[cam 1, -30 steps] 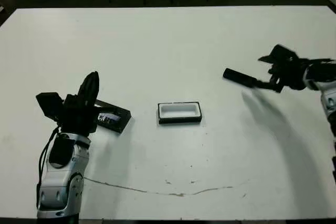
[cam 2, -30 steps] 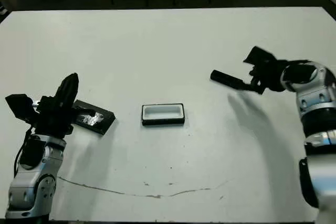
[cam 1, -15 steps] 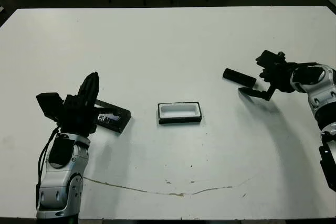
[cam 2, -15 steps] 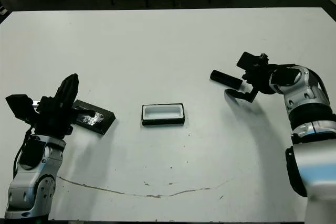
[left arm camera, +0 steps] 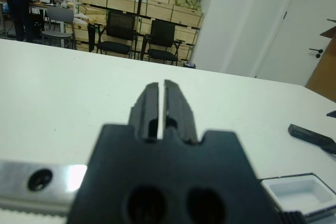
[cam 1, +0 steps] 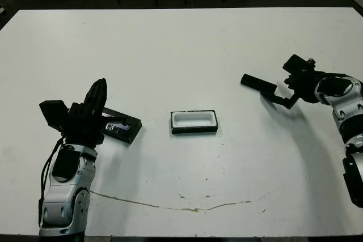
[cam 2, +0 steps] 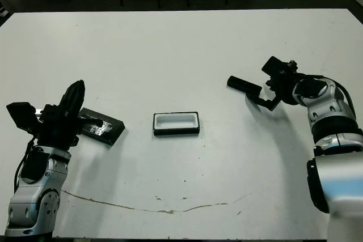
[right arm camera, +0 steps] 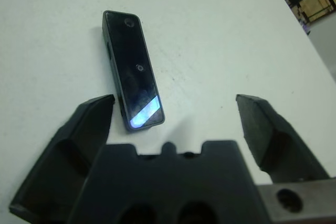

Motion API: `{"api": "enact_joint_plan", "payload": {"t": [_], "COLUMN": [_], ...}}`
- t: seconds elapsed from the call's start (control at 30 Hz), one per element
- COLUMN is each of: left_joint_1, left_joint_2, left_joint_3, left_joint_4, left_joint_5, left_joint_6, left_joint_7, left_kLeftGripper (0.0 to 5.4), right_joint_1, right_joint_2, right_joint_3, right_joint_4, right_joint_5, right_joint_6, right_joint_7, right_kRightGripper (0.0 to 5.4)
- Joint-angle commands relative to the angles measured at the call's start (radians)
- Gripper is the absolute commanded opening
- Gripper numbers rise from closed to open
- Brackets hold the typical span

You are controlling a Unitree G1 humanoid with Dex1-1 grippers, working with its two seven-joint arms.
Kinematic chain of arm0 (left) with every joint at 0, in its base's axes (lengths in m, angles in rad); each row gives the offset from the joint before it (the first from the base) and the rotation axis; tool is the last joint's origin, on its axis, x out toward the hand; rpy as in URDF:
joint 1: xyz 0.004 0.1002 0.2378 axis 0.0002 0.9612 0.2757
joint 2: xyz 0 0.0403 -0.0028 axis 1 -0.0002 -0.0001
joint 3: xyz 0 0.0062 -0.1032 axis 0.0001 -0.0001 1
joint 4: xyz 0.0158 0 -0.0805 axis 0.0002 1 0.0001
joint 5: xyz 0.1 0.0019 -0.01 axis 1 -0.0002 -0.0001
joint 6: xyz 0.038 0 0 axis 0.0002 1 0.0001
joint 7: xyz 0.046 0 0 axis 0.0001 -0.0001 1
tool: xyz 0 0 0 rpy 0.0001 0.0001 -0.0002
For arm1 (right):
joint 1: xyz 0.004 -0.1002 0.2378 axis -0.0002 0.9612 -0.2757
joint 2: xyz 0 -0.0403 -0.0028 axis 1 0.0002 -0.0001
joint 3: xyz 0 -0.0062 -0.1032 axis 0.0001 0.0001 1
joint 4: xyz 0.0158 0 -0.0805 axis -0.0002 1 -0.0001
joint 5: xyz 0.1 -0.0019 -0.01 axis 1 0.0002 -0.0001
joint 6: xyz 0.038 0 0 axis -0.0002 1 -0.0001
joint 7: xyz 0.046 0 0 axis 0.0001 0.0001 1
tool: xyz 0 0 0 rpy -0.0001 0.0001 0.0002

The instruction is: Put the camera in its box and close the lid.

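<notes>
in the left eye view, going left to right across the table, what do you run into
left end effector → lid → box → camera → right end effector

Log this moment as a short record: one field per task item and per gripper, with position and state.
camera: lies flat on the white table, robot's right side, not held
box: open tray at table centre, white lining showing, nothing in it
lid: lies flat left of the box, off the box
right gripper: open, fingers spread, on either side of the camera's near end, not closed on it
left gripper: shut, holds nothing, next to the lid
task state: camera not in box, lid not on
</notes>
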Motion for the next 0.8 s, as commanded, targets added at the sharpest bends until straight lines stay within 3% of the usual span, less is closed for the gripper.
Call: {"api": "enact_joint_plan", "payload": {"t": [0.03,0.2,0.37,0.8], "left_joint_1": [0.014,0.015,0.016,0.017], "left_joint_2": [0.016,0.013,0.015,0.014], "left_joint_3": [0.002,0.002,0.001,0.003], "left_joint_4": [0.006,0.003,0.004,-0.003], "left_joint_5": [0.006,0.003,0.009,-0.001], "left_joint_6": [0.017,0.018,0.016,0.027], "left_joint_7": [-0.003,-0.001,-0.002,-0.002], "left_kLeftGripper": [0.00,0.00,0.00,0.00], "right_joint_1": [0.077,0.079,0.088,0.111], "right_joint_2": [0.037,0.062,0.068,0.062], "right_joint_3": [0.001,-0.010,0.018,0.036], "right_joint_4": [0.048,0.072,0.068,0.060], "right_joint_5": [0.001,0.027,0.008,0.011], "right_joint_6": [0.074,0.160,0.150,0.097], "right_joint_7": [0.043,0.092,0.099,0.154], "right_kRightGripper": [4.55,3.56,3.04,0.84]}}
